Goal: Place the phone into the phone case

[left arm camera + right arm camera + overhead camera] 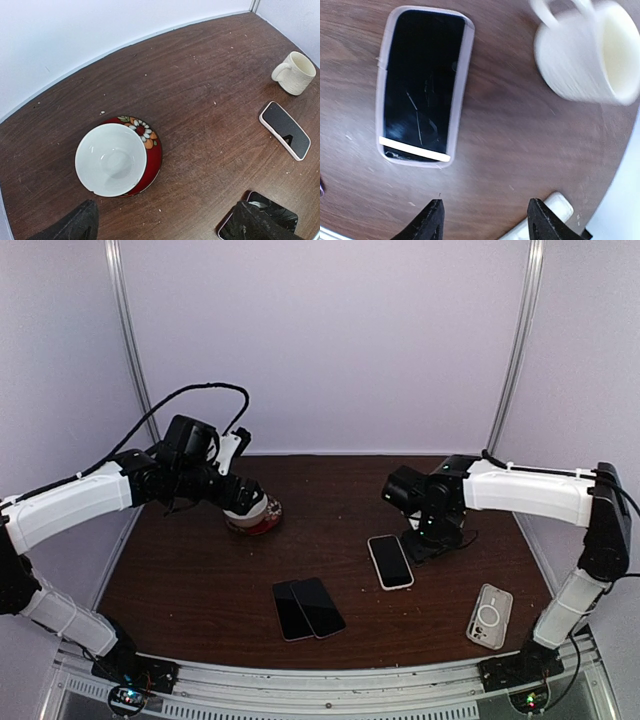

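— Where is the phone relative to my right gripper (487,220)?
— I see the black-screened phone (425,85), rimmed by a pale translucent case (382,100), flat on the dark brown wooden table (510,140). It's just ahead of the fingertips, off to one side and not touching them. The jaws are partly apart with nothing between them. A cream ceramic mug (585,55) sits ahead on the other side.
— And my left gripper (165,227)?
— Spread wide and empty, with the red floral bowl (117,157) just ahead.
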`<state>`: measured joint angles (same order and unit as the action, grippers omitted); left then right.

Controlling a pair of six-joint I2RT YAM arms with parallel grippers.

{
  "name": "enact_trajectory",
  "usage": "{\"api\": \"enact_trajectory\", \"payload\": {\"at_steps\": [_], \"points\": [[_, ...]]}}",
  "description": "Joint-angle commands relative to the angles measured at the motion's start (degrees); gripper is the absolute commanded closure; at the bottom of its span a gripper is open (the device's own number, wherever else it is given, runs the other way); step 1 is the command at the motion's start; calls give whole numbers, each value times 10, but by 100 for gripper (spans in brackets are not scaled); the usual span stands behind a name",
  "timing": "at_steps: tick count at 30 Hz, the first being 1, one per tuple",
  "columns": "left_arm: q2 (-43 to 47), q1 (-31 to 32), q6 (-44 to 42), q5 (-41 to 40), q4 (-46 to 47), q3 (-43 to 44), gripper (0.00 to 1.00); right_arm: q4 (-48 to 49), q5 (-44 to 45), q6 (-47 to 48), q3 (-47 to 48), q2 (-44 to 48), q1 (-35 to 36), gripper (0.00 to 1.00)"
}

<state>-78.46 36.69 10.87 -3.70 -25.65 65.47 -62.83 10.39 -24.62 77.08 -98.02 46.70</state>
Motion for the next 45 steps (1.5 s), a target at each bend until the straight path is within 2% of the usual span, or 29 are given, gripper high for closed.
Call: {"api": "enact_trajectory", "payload": {"at_steps": [1, 4, 8, 15, 16, 18, 24, 30, 33, 35, 36, 41, 45], "points": [[16, -4, 8, 14, 11, -2, 3, -65, 58, -116, -92, 113, -8, 39], [19, -4, 8, 16, 15, -4, 2, -39, 24, -159, -189, 189, -35, 38], [18, -4, 9, 21, 13, -3, 2, 6, 7, -202, -286, 245, -86, 37], [14, -4, 11, 24, 13, -3, 2, 146, -77, -198, -397, 267, -172, 40], [13, -5, 11, 24, 13, -3, 2, 167, -92, -197, -406, 263, -181, 43], [11, -4, 11, 23, 12, -3, 2, 172, -102, -194, -407, 256, -186, 55], [10, -4, 9, 22, 11, -3, 2, 137, -103, -182, -387, 262, -186, 100], [11, -5, 7, 20, 10, -2, 2, 54, -103, -155, -292, 314, -185, 100], [14, -5, 4, 20, 11, -2, 3, 60, -167, -89, -232, 315, -167, 100], [15, -11, 4, 24, 14, -3, 2, 96, -248, 3, -185, 290, -117, 100], [17, -15, 6, 26, 14, -4, 2, 99, -259, 51, -160, 272, -79, 100], [23, -27, 10, 23, 15, -5, 2, 7, -246, 339, -32, 132, 109, 99], [28, -27, 7, 17, 17, -7, 3, -48, -231, 483, 3, 50, 172, 94]]}}
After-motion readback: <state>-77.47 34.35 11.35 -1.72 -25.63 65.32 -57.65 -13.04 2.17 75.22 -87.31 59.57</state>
